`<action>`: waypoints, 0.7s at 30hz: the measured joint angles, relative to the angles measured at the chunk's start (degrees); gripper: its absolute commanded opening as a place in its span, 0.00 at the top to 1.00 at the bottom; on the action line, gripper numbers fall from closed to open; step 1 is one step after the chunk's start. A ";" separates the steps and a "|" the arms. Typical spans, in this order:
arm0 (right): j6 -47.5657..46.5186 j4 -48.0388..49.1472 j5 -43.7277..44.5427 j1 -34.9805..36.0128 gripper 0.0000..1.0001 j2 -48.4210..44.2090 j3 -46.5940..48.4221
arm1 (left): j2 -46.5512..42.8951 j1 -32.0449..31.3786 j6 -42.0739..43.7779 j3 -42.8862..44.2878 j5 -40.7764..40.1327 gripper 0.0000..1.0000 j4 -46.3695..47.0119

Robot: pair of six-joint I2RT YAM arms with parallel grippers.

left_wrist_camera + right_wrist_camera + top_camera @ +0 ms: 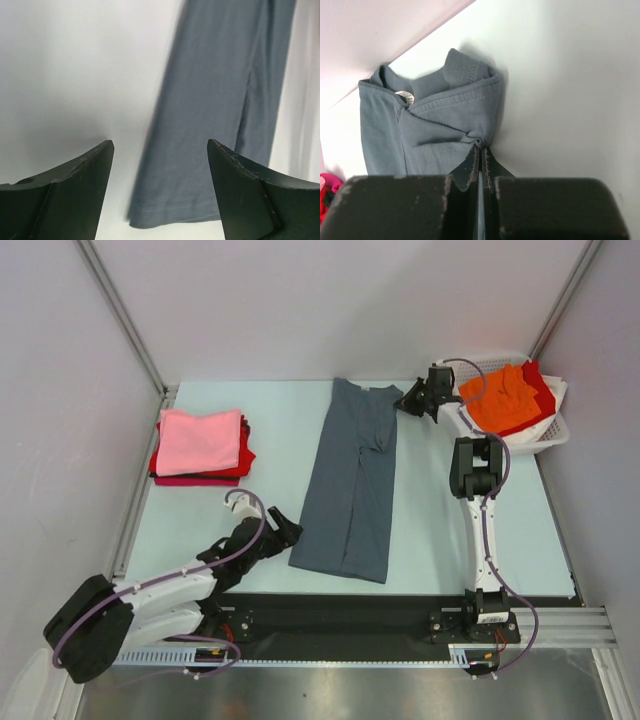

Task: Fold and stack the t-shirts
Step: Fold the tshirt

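Left gripper (160, 144) fingers apart, empty, just left of the slate tee (350, 485) hem, lower centre. Tee lies as a long strip, bare table (275, 430) either side. Right gripper (480, 150) pinched on its far collar edge. Folded stack (200, 445) upper left.

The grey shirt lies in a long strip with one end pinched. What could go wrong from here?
1. The right gripper is shut on only a small pucker of the grey shirt beside the collar; a pull may slip it free.
2. The left gripper is open and not holding the hem; folding from one end alone could skew the strip.
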 measured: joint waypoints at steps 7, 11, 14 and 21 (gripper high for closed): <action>0.09 1.14 0.55 -0.61 0.98 -0.07 -0.57 | 10.38 0.02 -1.11 0.00 2.47 0.26 10.60; 0.52 4.20 0.11 -0.94 0.99 -1.27 -3.78 | 14.03 -0.90 -1.97 0.02 3.08 0.38 15.28; 0.50 5.22 -0.42 -0.98 0.99 -1.40 -4.39 | 15.17 -2.27 -2.43 -0.15 2.91 0.51 16.04; 0.46 5.29 -0.98 -1.07 0.99 -1.40 -4.42 | 17.29 -4.92 -3.45 -1.25 1.25 0.82 17.40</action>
